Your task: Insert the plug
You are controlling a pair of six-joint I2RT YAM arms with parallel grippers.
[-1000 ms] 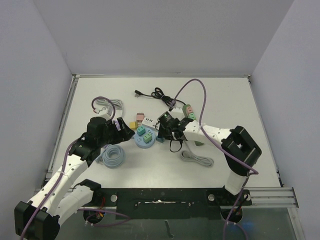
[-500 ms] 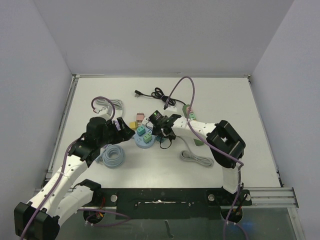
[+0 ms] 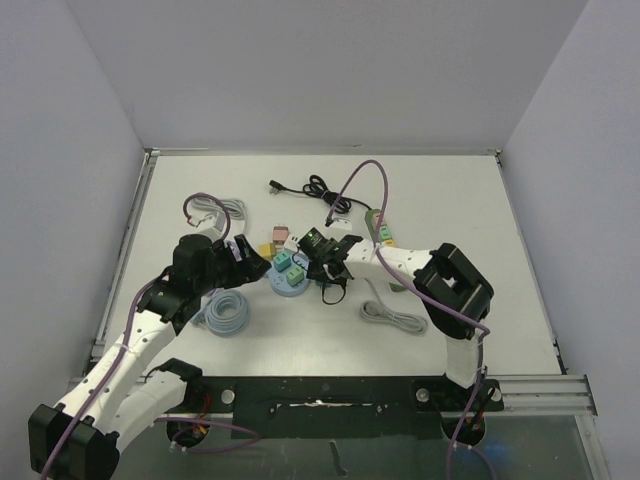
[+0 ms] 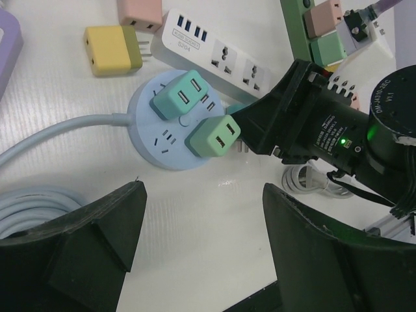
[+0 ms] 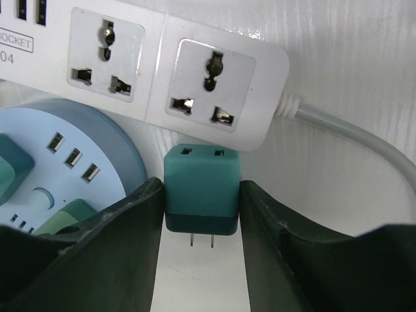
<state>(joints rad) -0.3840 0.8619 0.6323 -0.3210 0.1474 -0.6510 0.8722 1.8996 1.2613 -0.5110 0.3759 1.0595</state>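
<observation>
Two grippers are at work. From above, the left gripper (image 3: 248, 262) hangs just beside the round socket (image 3: 285, 285) on its left. The right gripper (image 3: 326, 266) sits low at the socket's right edge. You cannot make out the teal plug (image 5: 200, 195) from there; the black fingers cover it.

From the left wrist, the left fingers (image 4: 78, 240) stand wide apart with only bare table (image 4: 195, 214) between them; they hold nothing. Ahead lies the round socket carrying two green plugs (image 4: 213, 135). The white strip (image 4: 221, 55) runs behind it, and a yellow plug (image 4: 112, 50) lies loose to one side.

From the right wrist, the teal plug sits between the right fingers (image 5: 91, 227). Both are pressed against its side walls, so they are closed on it. It is between the round socket and the white strip, just short of the strip's end outlet. Its two prongs point back toward the wrist, away from the strip. Whether it rests on the table or is lifted cannot be told.

Judgement: this looks like a small cube of hard plastic, light, rigid and smooth-sided, so it may twist or slip under an insertion push. Hold it across the flat side walls, clear of the prongs. The prongs are thin and likely to bend if driven off-line. You will probably need to turn them toward an outlet first.
</observation>
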